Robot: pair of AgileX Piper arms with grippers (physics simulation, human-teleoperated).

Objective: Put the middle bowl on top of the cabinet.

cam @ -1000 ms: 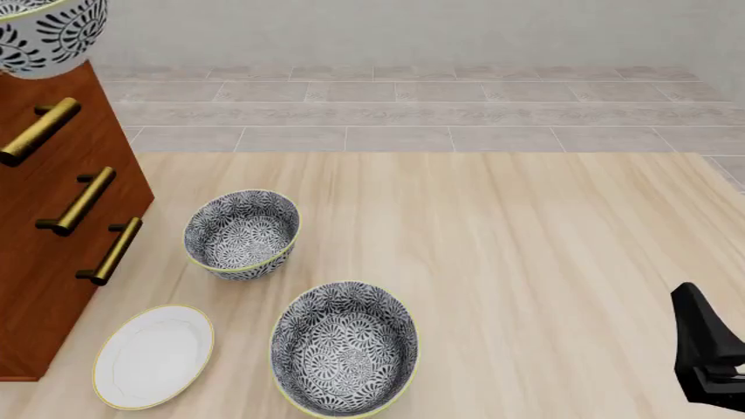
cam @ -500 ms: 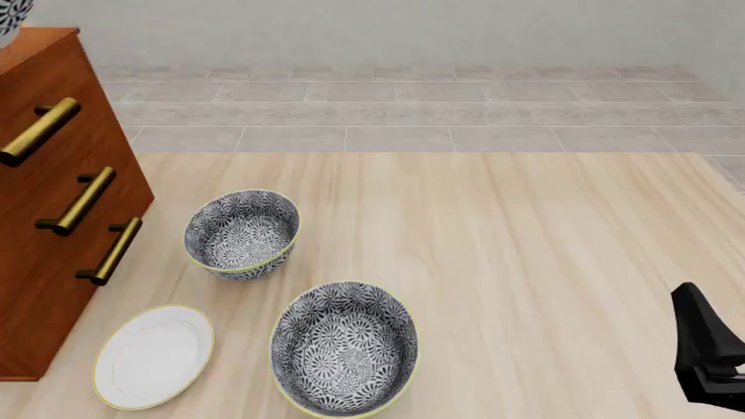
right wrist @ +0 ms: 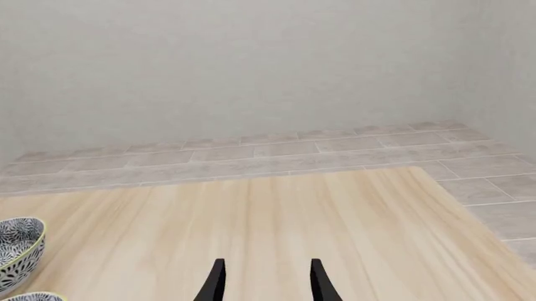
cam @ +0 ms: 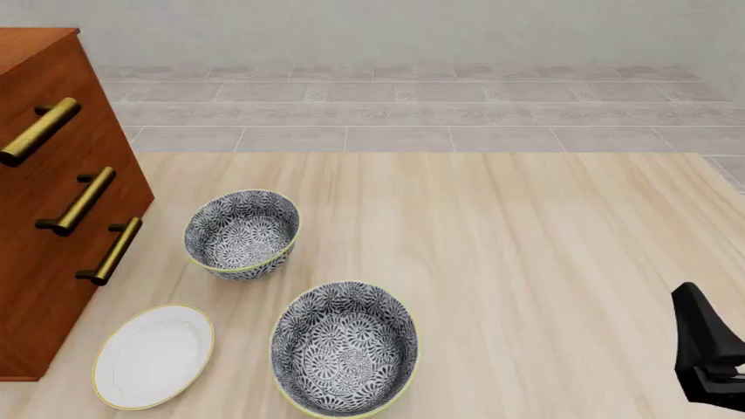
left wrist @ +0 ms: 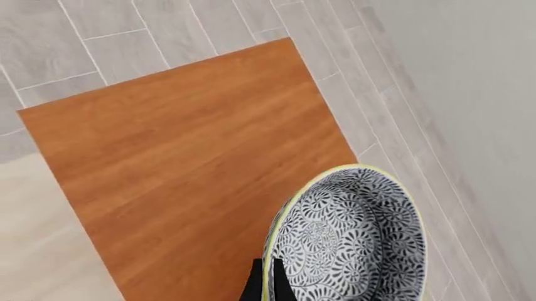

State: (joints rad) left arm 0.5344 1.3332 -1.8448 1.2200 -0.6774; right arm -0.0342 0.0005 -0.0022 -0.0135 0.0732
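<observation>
In the left wrist view my left gripper (left wrist: 266,288) is shut on the pale yellow rim of the middle bowl (left wrist: 352,241), a deep bowl with a dark floral pattern. The bowl hangs over the reddish-brown top of the cabinet (left wrist: 184,163), near one of its corners. Neither the bowl nor the left gripper shows in the front view, where the cabinet (cam: 52,218) stands at the far left with brass handles. My right gripper (right wrist: 266,285) is open over bare table with nothing between its fingers; its arm (cam: 710,358) sits at the front right.
Two look-alike bowls stay on the table: one (cam: 242,233) beside the cabinet, a nearer one (cam: 345,347) at the front edge. A flat white plate (cam: 153,355) lies by the cabinet's foot. Tiled floor and a wall lie beyond the table.
The patterned bowl, seen above the cabinet's top corner a second ago, has moved up and left out of the front view. The right arm has not moved.
</observation>
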